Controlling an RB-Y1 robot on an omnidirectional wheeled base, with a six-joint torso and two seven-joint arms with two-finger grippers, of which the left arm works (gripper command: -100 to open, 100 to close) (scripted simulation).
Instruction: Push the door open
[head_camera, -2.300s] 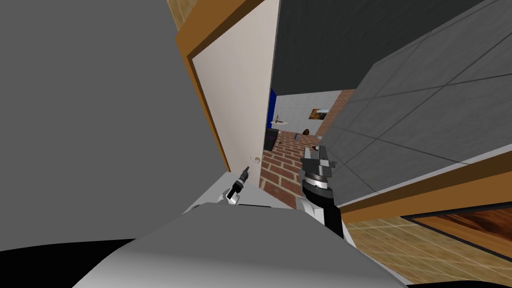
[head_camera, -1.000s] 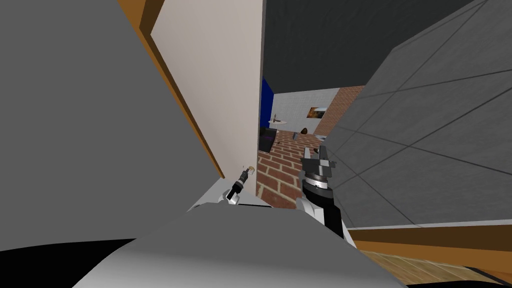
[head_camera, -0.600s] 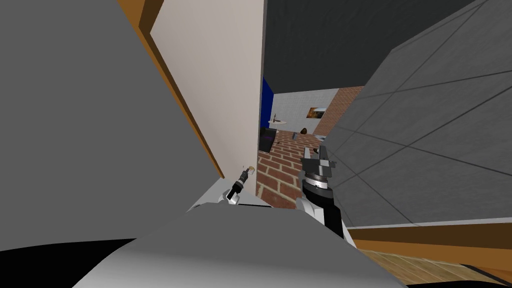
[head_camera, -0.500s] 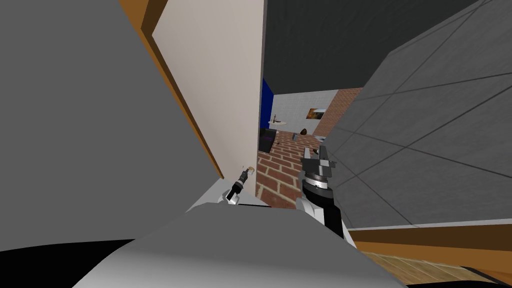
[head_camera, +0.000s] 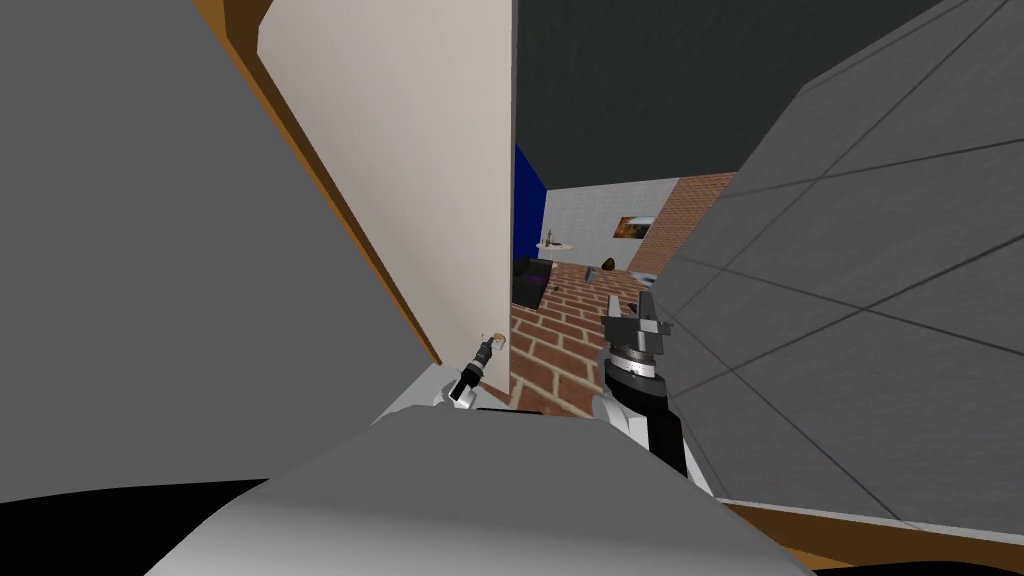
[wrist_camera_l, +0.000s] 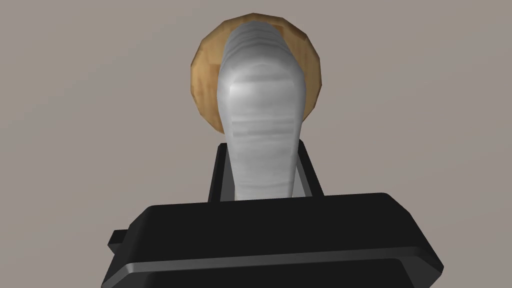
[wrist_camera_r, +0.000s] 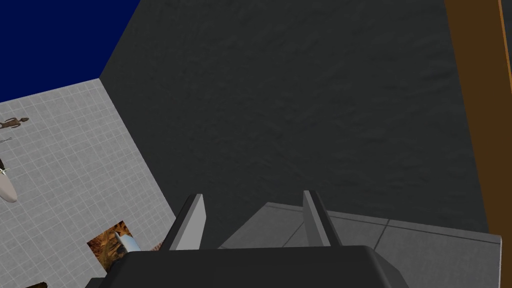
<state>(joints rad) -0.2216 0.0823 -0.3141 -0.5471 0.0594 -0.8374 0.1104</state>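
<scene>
The off-white door (head_camera: 430, 180) stands ajar, hinged on a brown frame (head_camera: 330, 210) to my left, with its free edge pointing away from me. My left gripper (head_camera: 487, 350) is at the door's silver lever handle (head_camera: 498, 340). In the left wrist view the handle (wrist_camera_l: 260, 110) runs out from a round tan rose (wrist_camera_l: 205, 85), and the left gripper (wrist_camera_l: 261, 150) is shut on it with a dark finger on each side. My right gripper (head_camera: 640, 315) hangs in the gap beside the door edge. Its fingers (wrist_camera_r: 192, 220) stand open with nothing between them.
A plain grey wall (head_camera: 150, 250) is close on my left and a grey tiled wall (head_camera: 850, 300) close on my right. Through the gap lies a brick floor (head_camera: 560, 340) with a dark box (head_camera: 531, 283), a small round table (head_camera: 553, 244) and a blue wall (head_camera: 527, 200).
The door has swung further away from me, its free edge now more to the left. The whole view has shifted with my own move forward. The left gripper stays on the handle.
</scene>
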